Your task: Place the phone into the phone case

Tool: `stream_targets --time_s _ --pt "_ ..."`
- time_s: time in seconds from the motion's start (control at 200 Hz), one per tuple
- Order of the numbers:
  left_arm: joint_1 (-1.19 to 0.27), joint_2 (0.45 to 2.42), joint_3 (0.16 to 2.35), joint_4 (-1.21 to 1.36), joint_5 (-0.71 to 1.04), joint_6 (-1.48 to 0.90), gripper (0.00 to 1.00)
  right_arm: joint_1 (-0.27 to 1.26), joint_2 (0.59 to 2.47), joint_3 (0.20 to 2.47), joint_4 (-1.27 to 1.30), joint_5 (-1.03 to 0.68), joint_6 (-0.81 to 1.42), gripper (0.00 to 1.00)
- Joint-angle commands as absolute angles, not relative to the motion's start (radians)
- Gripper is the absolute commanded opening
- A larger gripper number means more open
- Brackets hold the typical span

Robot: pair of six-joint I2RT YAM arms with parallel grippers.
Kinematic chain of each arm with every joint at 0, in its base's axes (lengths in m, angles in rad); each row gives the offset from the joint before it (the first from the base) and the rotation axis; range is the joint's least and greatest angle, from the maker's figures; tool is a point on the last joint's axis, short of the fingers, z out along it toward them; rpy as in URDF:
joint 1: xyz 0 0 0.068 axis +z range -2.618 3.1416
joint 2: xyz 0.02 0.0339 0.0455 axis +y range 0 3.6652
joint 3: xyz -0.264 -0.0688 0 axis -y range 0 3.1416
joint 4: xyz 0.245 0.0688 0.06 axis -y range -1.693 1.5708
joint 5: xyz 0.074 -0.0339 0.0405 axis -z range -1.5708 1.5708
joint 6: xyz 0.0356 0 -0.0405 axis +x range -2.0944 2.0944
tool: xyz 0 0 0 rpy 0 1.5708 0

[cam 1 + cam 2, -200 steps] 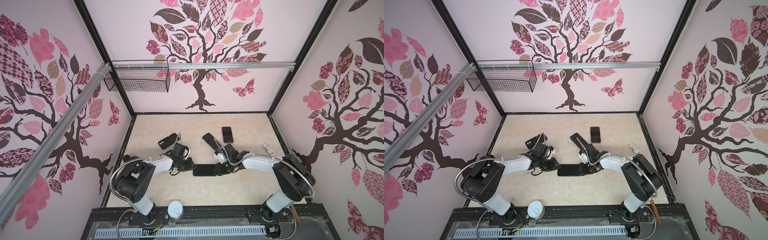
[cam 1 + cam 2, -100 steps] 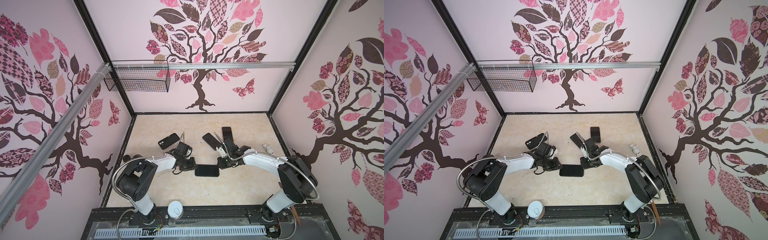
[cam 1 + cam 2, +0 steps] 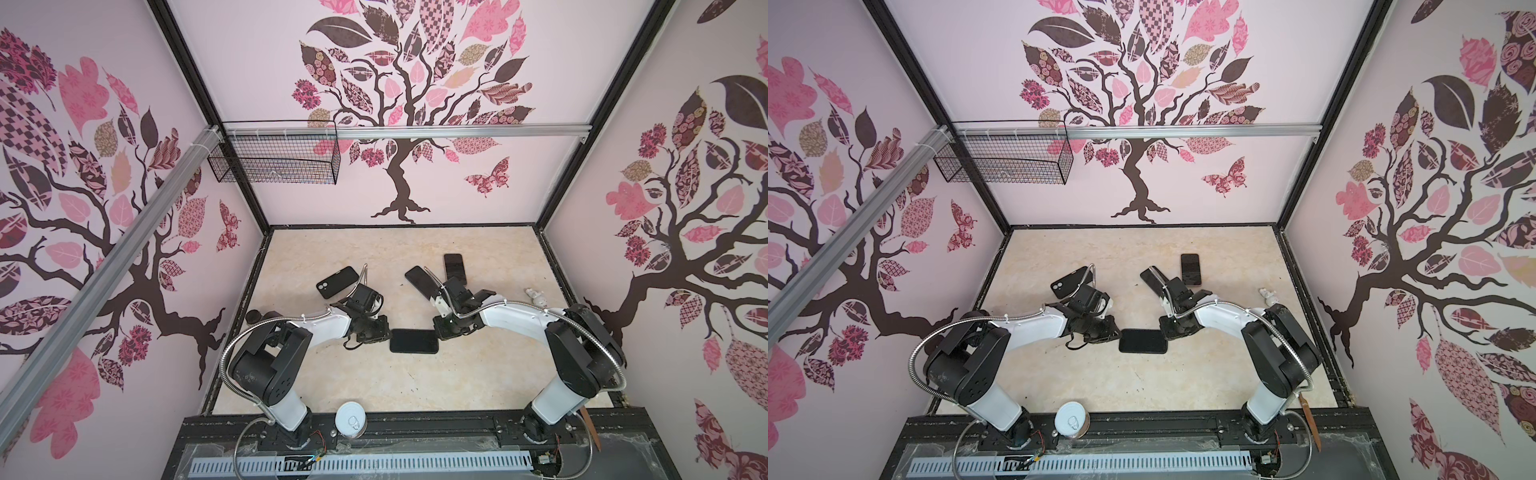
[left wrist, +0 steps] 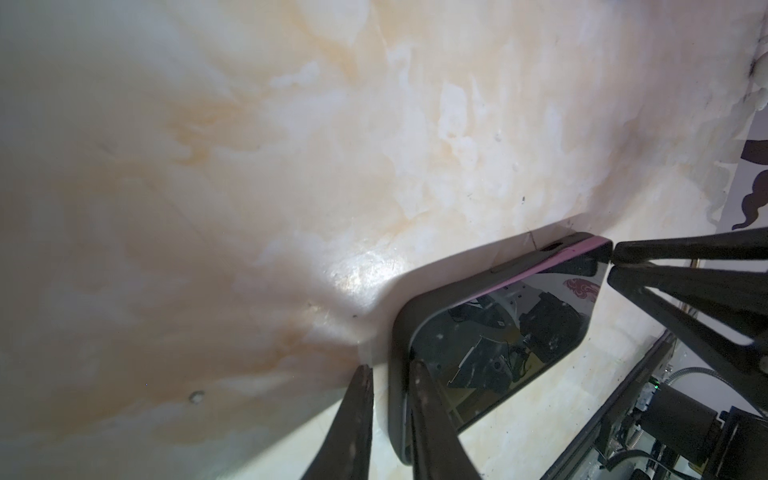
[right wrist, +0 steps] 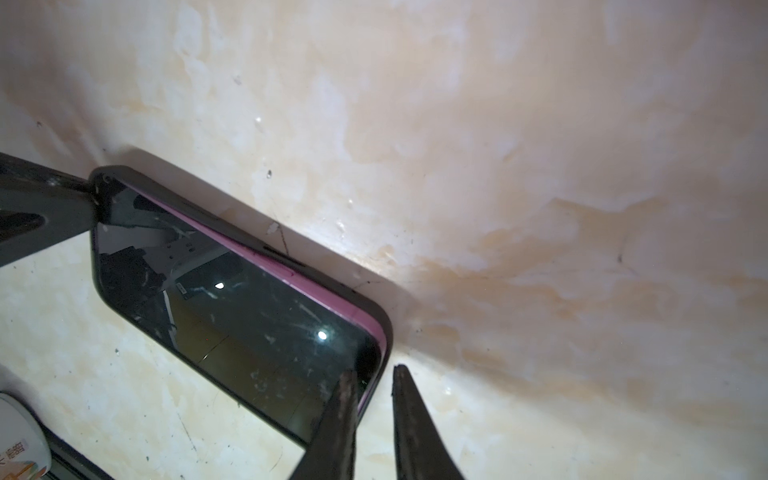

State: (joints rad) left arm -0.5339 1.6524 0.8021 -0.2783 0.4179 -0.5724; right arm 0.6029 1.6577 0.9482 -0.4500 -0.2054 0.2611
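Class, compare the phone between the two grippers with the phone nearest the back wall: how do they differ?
The middle phone lies crosswise; the back phone points at the wall. The left gripper and right gripper straddle the middle phone's ends; the back phone has none. Both lie flat, screen up.

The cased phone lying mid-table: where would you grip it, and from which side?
Probably a short end, approached low from either arm's side: the phone lies flat, screen up, in its case, so only thin end rims offer a pinch; its pink side shows along the far long edge.
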Motion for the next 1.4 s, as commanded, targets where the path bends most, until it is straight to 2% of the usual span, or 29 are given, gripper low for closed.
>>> stream_targets --time_s 0.0,0.31,0.43,0.565,0.955,1.16,1.395 --pt "-0.538 1.631 0.812 -0.297 0.435 -0.552 0.19 0.605 1.672 0.968 -0.472 -0.243 0.25 0.19" --pt "-0.54 1.649 0.81 -0.278 0.47 -0.545 0.15 0.606 1.69 0.943 -0.442 -0.325 0.264 0.17" --pt "-0.542 1.646 0.808 -0.277 0.472 -0.549 0.14 0.606 1.676 0.929 -0.439 -0.28 0.279 0.18" --pt "-0.542 1.638 0.804 -0.277 0.472 -0.554 0.14 0.605 1.649 0.932 -0.456 -0.207 0.287 0.23" --pt "-0.544 1.627 0.794 -0.279 0.464 -0.556 0.14 0.605 1.644 0.939 -0.466 -0.15 0.287 0.23" --pt "-0.543 1.631 0.798 -0.281 0.463 -0.555 0.14 0.606 1.644 0.939 -0.464 -0.144 0.286 0.23" --pt "-0.542 1.633 0.803 -0.286 0.463 -0.553 0.14 0.605 1.646 0.931 -0.436 -0.211 0.286 0.21"
